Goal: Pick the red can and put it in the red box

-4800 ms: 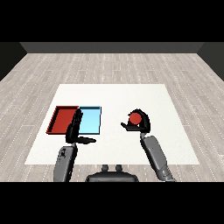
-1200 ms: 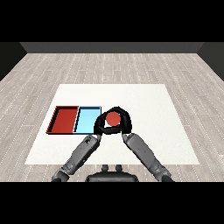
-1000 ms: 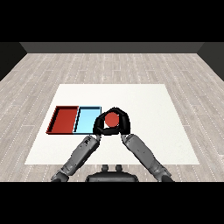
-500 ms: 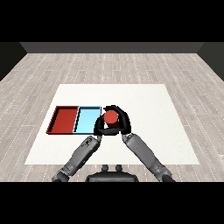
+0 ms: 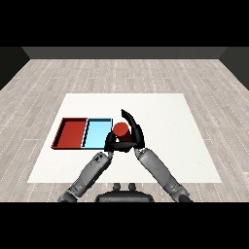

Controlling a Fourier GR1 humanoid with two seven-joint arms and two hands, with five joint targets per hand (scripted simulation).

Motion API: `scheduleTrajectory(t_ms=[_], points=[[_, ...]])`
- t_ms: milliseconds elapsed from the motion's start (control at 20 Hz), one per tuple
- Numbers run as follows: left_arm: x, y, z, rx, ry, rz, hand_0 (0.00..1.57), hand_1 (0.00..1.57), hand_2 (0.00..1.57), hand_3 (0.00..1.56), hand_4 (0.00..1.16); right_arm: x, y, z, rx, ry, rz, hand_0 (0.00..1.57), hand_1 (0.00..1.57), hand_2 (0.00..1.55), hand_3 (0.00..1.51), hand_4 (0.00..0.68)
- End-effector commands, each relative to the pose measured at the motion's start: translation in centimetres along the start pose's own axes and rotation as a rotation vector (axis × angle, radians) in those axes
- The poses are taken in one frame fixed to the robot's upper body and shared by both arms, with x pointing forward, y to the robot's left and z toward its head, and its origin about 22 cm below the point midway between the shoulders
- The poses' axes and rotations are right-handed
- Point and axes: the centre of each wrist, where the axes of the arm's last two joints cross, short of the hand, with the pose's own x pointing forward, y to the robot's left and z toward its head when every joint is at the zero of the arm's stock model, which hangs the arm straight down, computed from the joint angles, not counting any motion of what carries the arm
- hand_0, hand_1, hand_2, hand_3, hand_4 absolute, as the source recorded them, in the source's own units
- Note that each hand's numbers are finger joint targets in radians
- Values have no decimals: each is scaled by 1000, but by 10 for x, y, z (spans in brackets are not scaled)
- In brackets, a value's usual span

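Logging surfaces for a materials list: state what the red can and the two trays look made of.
Red can: smooth matte red, unlabelled; metal or plastic, can't tell.
Red tray: flat matte red with a dark rim, probably plastic.
Light blue tray: same build, pale blue, no shine.

The red can (image 5: 120, 130) is a small cylinder with a flat round top, standing upright. It sits just to the right of the light blue tray's right edge, at about the height of that tray's middle, and black fingers wrap its lower part and right side, so only its top and upper wall show. The red tray (image 5: 73, 133) is a shallow rectangle with a dark rim. It lies flat on the white tabletop (image 5: 165, 121), left of the blue tray and well apart from the can.
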Motion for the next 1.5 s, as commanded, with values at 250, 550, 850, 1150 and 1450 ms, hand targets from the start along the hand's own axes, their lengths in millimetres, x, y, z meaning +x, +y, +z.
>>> scheduleTrajectory(t_ms=[250, 550, 850, 1150, 1450], points=[[7, -6, -11, -27, -51, 12, 1571, 1571, 1571, 1494, 1139, -5, -52, -10, -60, -7, 35, 0, 0, 0, 0, 0], [-3, 4, 4, -4, -50, -16, 1571, 1571, 1571, 1481, 1140, 15, -48, 4, -101, -47, -69, 0, 0, 0, 0, 0], [14, 25, 0, 12, -47, -44, 1571, 1571, 1571, 1473, 1138, 42, -101, 26, -149, -95, -53, 0, 0, 0, 0, 0], [21, 51, -19, 90, -63, -128, 1571, 1571, 1571, 1458, 1143, 49, -142, 57, -199, -82, -5, 0, 0, 0, 0, 0], [43, 149, -43, 239, -23, -257, 1571, 1571, 1571, 1470, 1120, 36, -171, 84, -281, -21, 66, 0, 0, 0, 0, 0]])
